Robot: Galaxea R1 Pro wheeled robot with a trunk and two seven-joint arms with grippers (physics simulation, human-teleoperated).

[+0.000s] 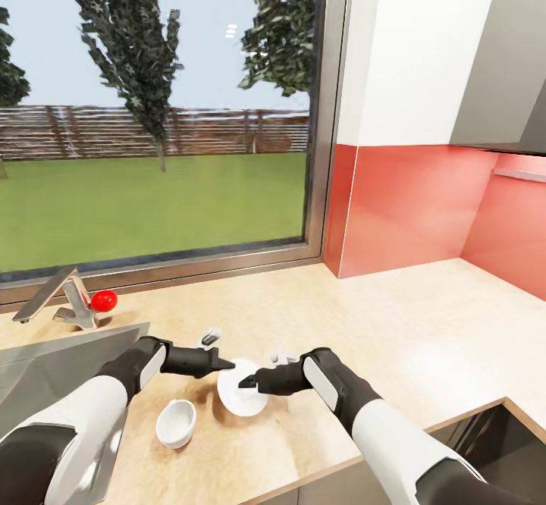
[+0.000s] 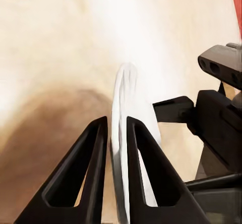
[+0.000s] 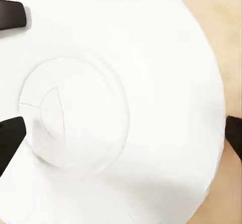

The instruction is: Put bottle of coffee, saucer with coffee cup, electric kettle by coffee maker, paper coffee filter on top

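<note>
Leftmost, a brushed-steel sink [image 1: 45, 372] let into the pale wood-grain bench [image 1: 425, 323], with an angular metal tap [image 1: 57, 300] behind it and a glossy red round thing [image 1: 104, 300] just beside the tap. Further along, a small smooth white coffee cup [image 1: 176, 423], round and bowl-like, upright on the bench near its front edge, apart from the plate. Next, the left pincer [image 1: 227, 365], black and wedge-fingered, pressed onto the rim of the saucer [image 1: 243, 403]; seen edge-on in the left wrist view as a thin white blade [image 2: 123, 98] clamped between the two tapering fingers [image 2: 93, 153]. Plain, round and matt white, with a faint circular well at its centre [image 3: 75, 113], over the bench just right of the cup. Then the right pincer [image 1: 246, 381], spread wide, its blunt black fingertips [image 3: 11, 14] well apart before the saucer's face and not gripping it. Rightmost, a flat salmon-red splashback [image 1: 409, 209] in the corner.
</note>
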